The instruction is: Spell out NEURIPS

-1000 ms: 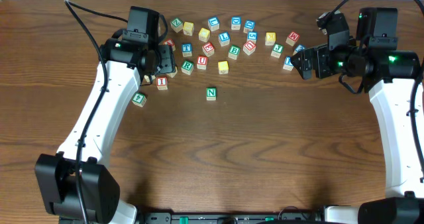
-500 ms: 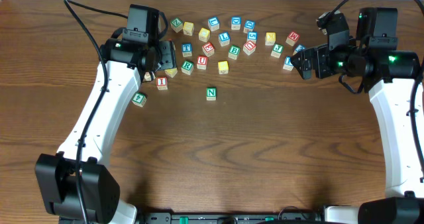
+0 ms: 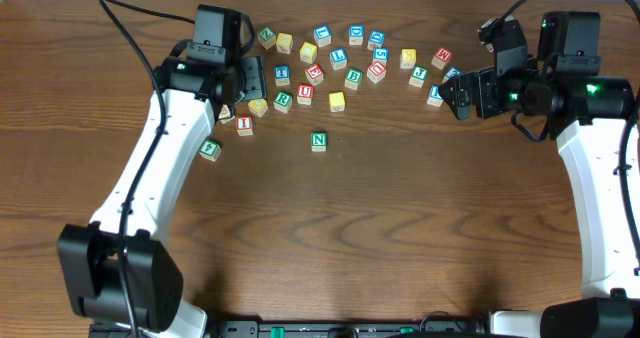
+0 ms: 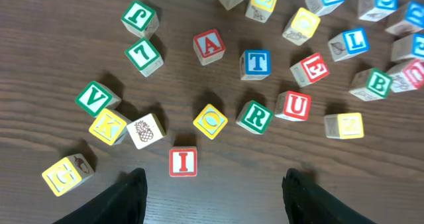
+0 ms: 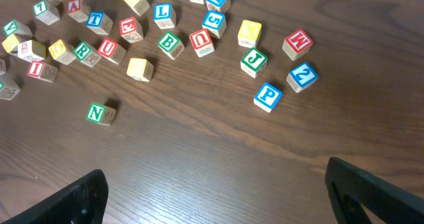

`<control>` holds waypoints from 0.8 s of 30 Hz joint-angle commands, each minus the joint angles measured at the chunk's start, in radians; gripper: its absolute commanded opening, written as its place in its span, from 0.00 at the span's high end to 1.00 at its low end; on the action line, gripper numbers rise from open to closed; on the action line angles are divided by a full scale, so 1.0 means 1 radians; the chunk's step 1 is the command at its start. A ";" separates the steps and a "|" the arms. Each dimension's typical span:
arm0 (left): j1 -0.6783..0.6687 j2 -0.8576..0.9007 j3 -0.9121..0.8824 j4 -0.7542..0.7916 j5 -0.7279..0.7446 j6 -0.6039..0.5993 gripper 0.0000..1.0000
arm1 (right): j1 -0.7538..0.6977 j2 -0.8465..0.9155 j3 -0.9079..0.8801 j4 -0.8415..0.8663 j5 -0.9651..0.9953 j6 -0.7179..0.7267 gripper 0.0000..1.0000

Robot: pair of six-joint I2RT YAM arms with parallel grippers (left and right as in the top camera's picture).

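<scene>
We find the pale wooden green-lettered N cube point(image 3: 318, 140) standing alone on the brown wooden table point(image 3: 400, 228), well apart from the scatter of cubes behind it. The pale wooden red-lettered E cube point(image 4: 314, 69) lies in that scatter. The left pincer point(image 4: 215, 179) hangs above it, fingers partly apart and empty. The right pincer point(image 5: 215, 177) stands wide, also empty. We judge E due next. Straddle its freest sides, clear of the red-lettered U cube point(image 4: 295, 105), and set it just beside N.

A robotics lab, by the look of it — a white-and-black robot arm point(image 3: 140, 178) stands at each side of a dark wood-grain counter point(image 3: 400, 228), lettered wooden cubes point(image 3: 318, 140) scattered across its far part.
</scene>
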 commanded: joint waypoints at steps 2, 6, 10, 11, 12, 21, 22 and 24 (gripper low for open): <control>0.002 0.050 0.010 0.012 -0.027 0.005 0.35 | -0.002 -0.001 0.021 0.000 -0.013 0.005 0.01; 0.002 0.062 0.010 0.018 -0.024 -0.014 0.36 | -0.002 -0.001 0.021 0.000 -0.013 0.006 0.01; -0.001 0.068 0.010 0.030 -0.016 -0.033 0.35 | -0.002 -0.001 0.021 0.000 -0.013 0.005 0.01; -0.003 0.071 0.010 0.033 -0.016 -0.036 0.35 | -0.002 -0.001 0.021 0.000 -0.013 0.005 0.01; -0.006 0.073 0.010 0.034 -0.016 -0.036 0.35 | -0.002 -0.001 0.021 0.000 -0.013 0.005 0.01; -0.072 0.107 0.010 0.072 -0.016 -0.070 0.36 | -0.002 -0.001 0.021 0.000 -0.013 0.006 0.01; -0.082 0.111 0.010 0.084 -0.016 -0.070 0.36 | -0.002 -0.001 0.021 0.000 -0.013 0.006 0.01; -0.102 0.115 0.010 0.106 -0.016 -0.069 0.35 | -0.002 -0.001 0.021 0.000 -0.013 0.005 0.01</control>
